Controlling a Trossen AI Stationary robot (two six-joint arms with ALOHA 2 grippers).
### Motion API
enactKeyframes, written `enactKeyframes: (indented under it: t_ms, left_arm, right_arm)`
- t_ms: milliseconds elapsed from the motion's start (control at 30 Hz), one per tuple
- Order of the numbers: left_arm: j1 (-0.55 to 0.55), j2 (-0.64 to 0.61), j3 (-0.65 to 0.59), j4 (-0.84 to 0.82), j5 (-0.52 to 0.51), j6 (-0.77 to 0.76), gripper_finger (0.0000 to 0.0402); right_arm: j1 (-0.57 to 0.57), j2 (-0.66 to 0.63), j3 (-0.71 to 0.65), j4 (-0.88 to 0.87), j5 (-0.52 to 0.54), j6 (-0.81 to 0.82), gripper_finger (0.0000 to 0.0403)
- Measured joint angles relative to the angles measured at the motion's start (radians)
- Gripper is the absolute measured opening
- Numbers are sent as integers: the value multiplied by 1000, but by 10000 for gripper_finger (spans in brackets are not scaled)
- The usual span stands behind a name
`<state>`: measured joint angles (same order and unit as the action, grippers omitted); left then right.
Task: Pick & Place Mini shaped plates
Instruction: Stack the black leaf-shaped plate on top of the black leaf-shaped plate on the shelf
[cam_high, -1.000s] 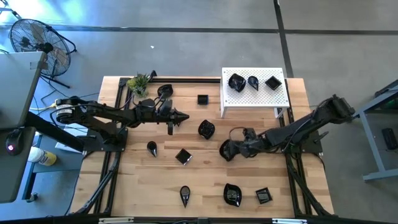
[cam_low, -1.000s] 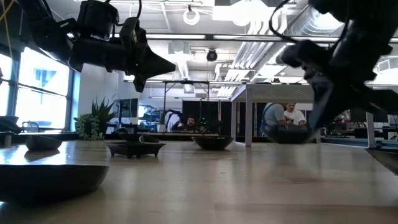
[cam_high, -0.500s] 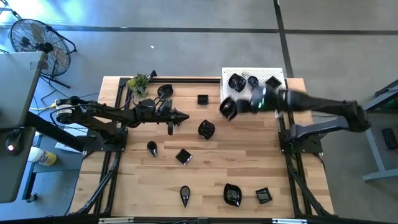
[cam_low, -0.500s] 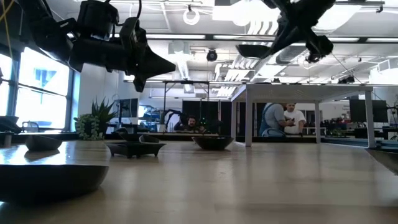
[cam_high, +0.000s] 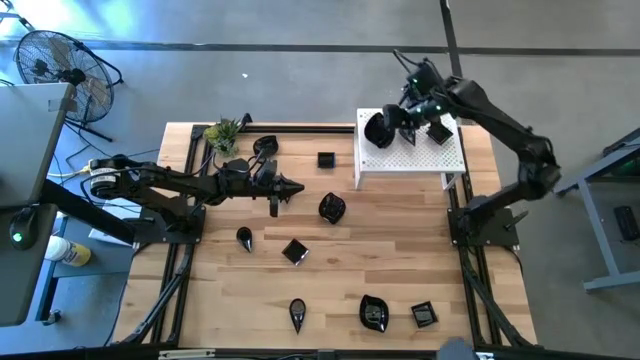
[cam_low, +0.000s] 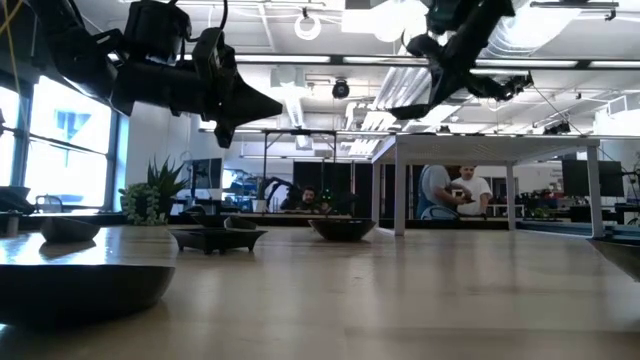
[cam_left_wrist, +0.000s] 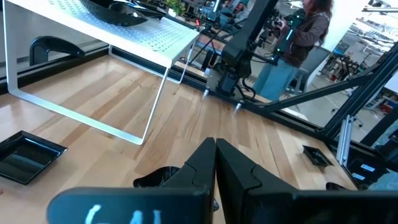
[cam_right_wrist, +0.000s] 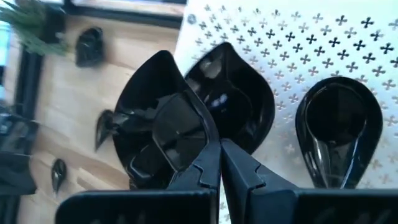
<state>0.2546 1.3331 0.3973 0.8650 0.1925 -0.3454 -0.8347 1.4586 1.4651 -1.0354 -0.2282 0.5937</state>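
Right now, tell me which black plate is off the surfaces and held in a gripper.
The rounded plate pinched by the right gripper over the white perforated platform; every other plate rests on the platform or the wooden table.

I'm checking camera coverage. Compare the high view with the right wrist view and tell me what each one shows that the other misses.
Only the high view shows the left hand, shut and empty, above the table, plus the fan on the floor and the plates near the front edge, such as the square plate.

Only the right wrist view shows up close the right hand shut on the rim of a rounded plate, held over another plate.

Both show the white perforated platform, the teardrop plate on it, and the green plant.
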Motion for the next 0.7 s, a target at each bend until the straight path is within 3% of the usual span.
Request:
enactKeyframes:
  t_ms: [700]
  left_arm:
    - [0,0,0,-2,2,0,9]
  right_arm:
    - [-64,48,24,-54,21,-64,0]
